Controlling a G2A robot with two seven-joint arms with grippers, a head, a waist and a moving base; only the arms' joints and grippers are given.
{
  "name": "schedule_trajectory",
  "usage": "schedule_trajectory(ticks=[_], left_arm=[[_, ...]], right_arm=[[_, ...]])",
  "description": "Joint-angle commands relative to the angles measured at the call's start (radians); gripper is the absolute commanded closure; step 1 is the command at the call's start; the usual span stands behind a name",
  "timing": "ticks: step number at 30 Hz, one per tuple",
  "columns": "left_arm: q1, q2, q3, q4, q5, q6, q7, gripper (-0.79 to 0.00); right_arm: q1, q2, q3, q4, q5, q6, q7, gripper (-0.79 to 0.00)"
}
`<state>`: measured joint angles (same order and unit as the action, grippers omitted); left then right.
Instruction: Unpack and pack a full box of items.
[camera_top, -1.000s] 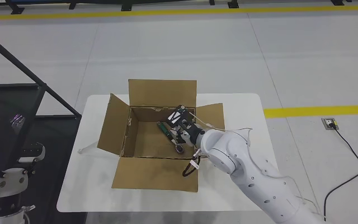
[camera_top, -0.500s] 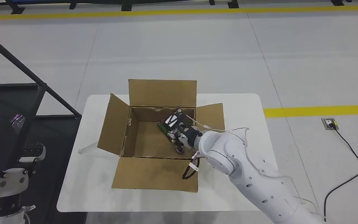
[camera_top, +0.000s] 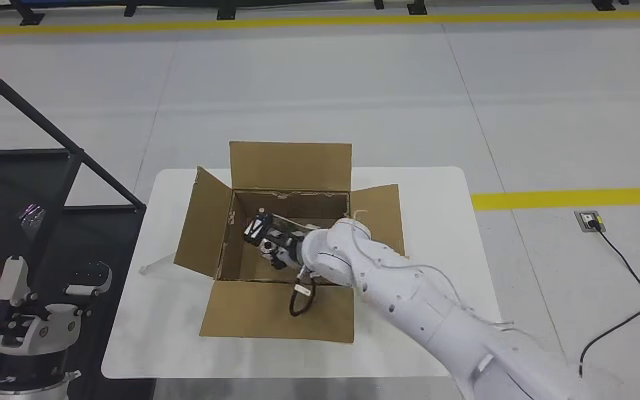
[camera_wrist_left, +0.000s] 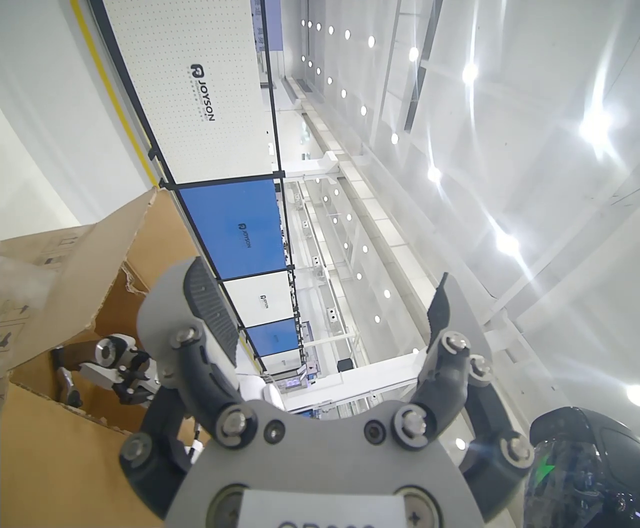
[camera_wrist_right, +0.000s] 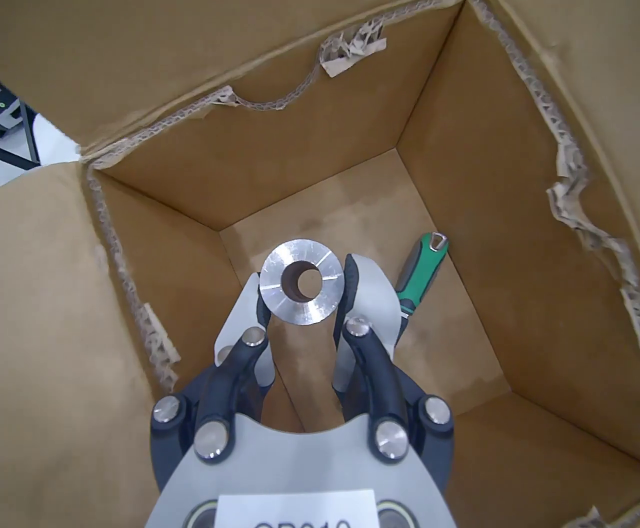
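The right gripper (camera_wrist_right: 302, 292) is clamping a metal ring (camera_wrist_right: 322, 306) between its jaws, holding it inside the cardboard box (camera_wrist_right: 500, 175) above the floor. Just outside one jaw, a green-handled tool (camera_wrist_right: 420, 277) is lying on the box floor. The left gripper (camera_wrist_left: 322, 287) is hanging beside the box, jaws wide apart, gripping nothing. With so little inside, the box is looking either nearly unpacked or barely packed; I cannot tell which.
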<state>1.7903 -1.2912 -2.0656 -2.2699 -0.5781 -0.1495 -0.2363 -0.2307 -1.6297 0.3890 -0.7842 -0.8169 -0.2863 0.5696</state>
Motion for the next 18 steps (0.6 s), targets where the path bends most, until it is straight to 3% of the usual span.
schedule_trajectory(ticks=[1,8,13,18], left_arm=[[0.0,0.0,0.0,0.0,0.0,0.0,0.0,-0.785],[0.0,0.0,0.0,0.0,0.0,0.0,0.0,-0.785],[0.0,0.0,0.0,0.0,0.0,0.0,0.0,-0.785],[0.0,0.0,0.0,0.0,0.0,0.0,0.0,-0.785]], right_arm=[[0.015,-0.046,-0.019,0.111,0.012,0.017,-0.021,0.0],[0.05,-0.15,-0.025,0.386,0.072,-0.042,-0.103,0.0],[0.059,-0.193,-0.03,0.472,0.063,-0.065,-0.135,0.0],[0.056,-0.226,-0.029,0.528,0.053,-0.016,-0.144,0.0]])
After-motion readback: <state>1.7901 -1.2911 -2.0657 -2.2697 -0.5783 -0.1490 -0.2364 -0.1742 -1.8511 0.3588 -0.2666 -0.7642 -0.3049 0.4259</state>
